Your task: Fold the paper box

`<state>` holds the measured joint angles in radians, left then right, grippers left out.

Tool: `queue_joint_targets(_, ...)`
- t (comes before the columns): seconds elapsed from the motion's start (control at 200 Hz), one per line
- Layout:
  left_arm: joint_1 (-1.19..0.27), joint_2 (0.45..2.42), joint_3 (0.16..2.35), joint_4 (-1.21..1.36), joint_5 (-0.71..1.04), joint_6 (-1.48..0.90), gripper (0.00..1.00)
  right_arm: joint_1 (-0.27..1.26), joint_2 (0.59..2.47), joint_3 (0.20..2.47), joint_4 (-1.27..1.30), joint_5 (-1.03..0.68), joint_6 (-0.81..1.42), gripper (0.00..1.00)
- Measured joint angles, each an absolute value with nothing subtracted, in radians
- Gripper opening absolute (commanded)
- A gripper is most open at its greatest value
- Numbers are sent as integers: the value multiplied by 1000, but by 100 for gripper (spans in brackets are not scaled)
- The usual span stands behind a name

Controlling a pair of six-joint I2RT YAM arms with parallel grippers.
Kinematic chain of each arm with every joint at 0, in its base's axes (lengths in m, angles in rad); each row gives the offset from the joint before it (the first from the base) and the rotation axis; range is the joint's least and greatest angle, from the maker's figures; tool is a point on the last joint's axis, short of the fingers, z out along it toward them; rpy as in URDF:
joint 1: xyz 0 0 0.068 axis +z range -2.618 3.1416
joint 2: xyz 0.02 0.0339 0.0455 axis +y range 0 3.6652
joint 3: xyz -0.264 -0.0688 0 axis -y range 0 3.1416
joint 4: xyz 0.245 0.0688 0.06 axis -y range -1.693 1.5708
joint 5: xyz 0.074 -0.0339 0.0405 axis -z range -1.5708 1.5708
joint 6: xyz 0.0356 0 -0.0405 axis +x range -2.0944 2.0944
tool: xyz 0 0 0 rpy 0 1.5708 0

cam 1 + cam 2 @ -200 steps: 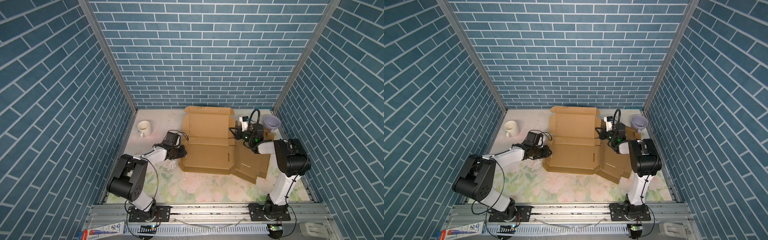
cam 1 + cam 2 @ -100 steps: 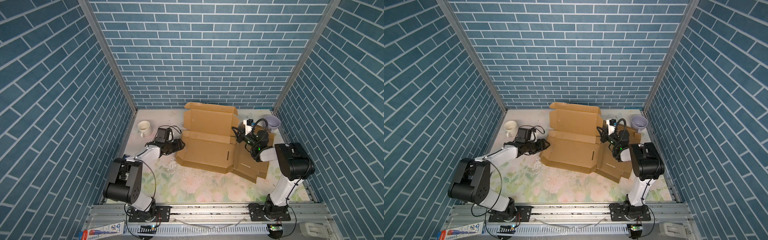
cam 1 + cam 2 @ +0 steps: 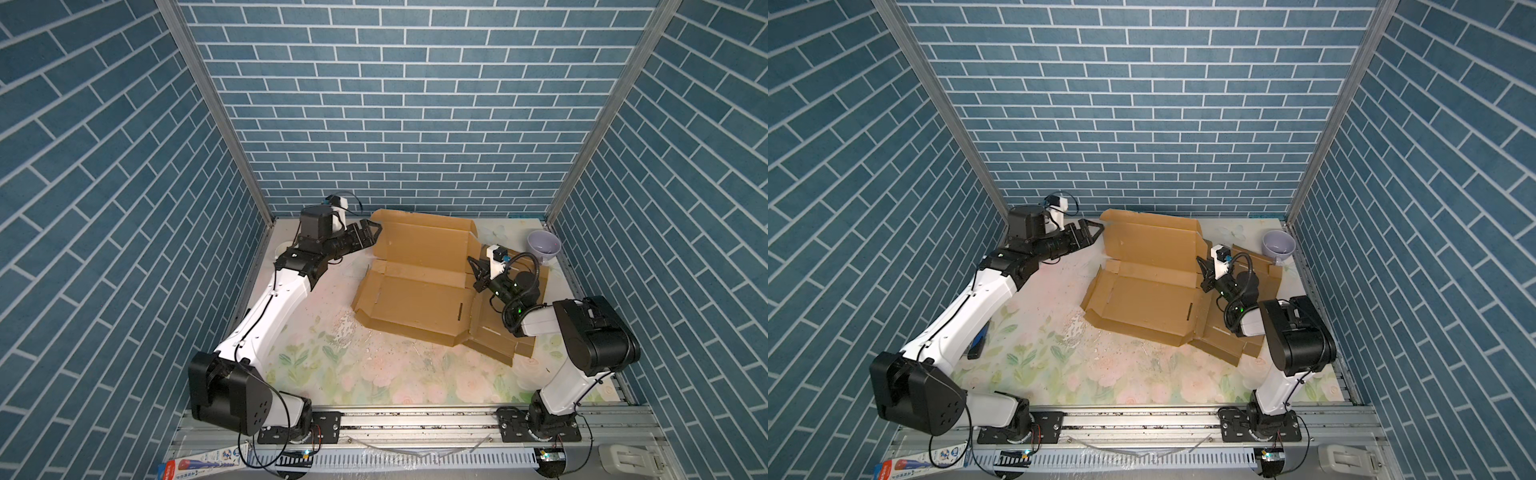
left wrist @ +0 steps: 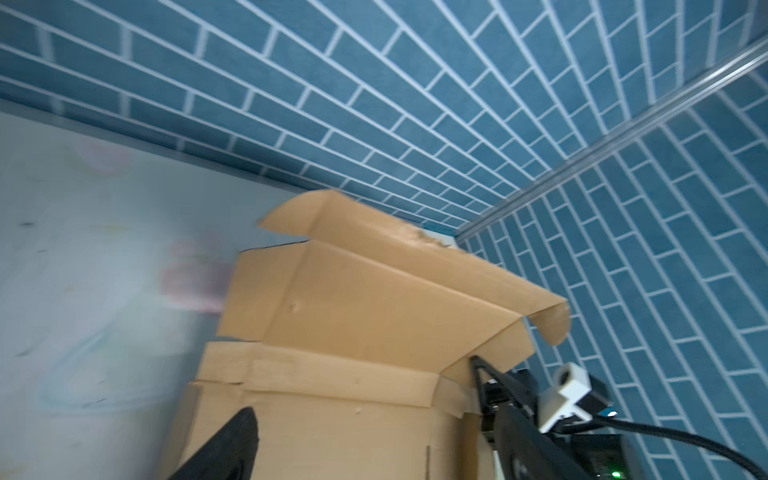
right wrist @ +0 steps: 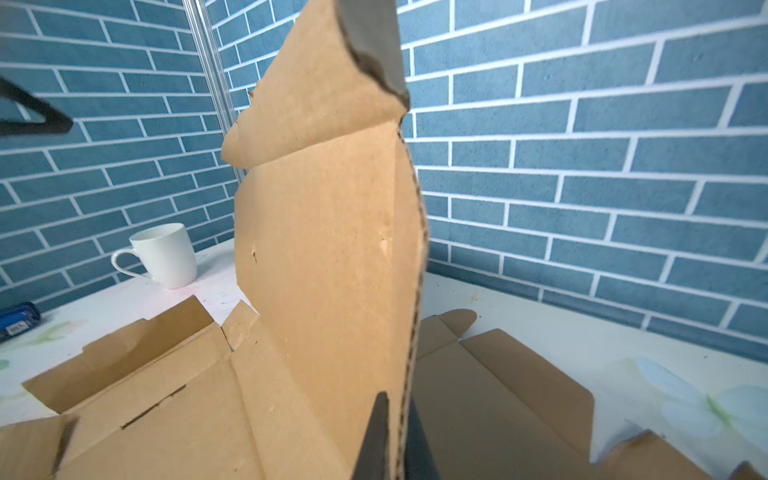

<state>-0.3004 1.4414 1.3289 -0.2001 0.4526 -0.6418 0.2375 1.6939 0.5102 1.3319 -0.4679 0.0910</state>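
The paper box [image 3: 415,301] [image 3: 1146,305] is brown cardboard, lying partly unfolded right of the middle in both top views. Its rear panel [image 3: 424,245] [image 4: 374,307] stands raised. My right gripper [image 3: 478,274] [image 3: 1204,275] [image 5: 399,440] is shut on the right edge of that raised panel, and the corrugated edge runs between its fingers. My left gripper [image 3: 371,233] [image 3: 1089,235] hangs open above the table, close beside the panel's upper left corner, with nothing between its jaws. Both of its fingers [image 4: 232,449] show in the left wrist view.
A white mug [image 5: 164,253] stands at the back left, mostly hidden behind my left arm in the top views. A lavender cup [image 3: 543,245] [image 3: 1278,245] sits at the back right by the wall. A blue object [image 3: 978,340] [image 5: 18,318] lies under the left arm.
My left gripper has opened, left the box's left side and risen towards the back left. The box has turned slightly, with its rear panel more upright. The right gripper stays shut on the panel.
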Motion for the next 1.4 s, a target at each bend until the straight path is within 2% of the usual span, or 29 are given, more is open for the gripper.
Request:
queue_joint_targets(0.255, -438, 1584, 1414, -99, 472, -816, 91, 303, 1656, 466, 1341, -356, -49, 0)
queue_joint_targets(0.62, -450, 1645, 1407, -1, 472, -970, 86, 397, 1615, 424, 1352, -223, -205, 0)
queue_joint_targets(0.82, -450, 1680, 1362, 41, 477, -1018, 80, 453, 1582, 399, 1361, -156, -292, 0)
queue_joint_targets(0.98, -448, 1683, 1322, 73, 487, -1055, 67, 488, 1570, 390, 1369, -120, -344, 0)
queue_joint_targets(1.055, -446, 1683, 1309, 97, 495, -1077, 56, 498, 1570, 387, 1370, -110, -351, 0)
queue_joint_targets(1.235, -444, 1683, 1268, 151, 506, -1114, 36, 508, 1567, 384, 1357, -101, -354, 19)
queue_joint_targets(1.4, -444, 1681, 1221, 187, 509, -1148, 29, 513, 1501, 363, 1275, -117, -330, 31)
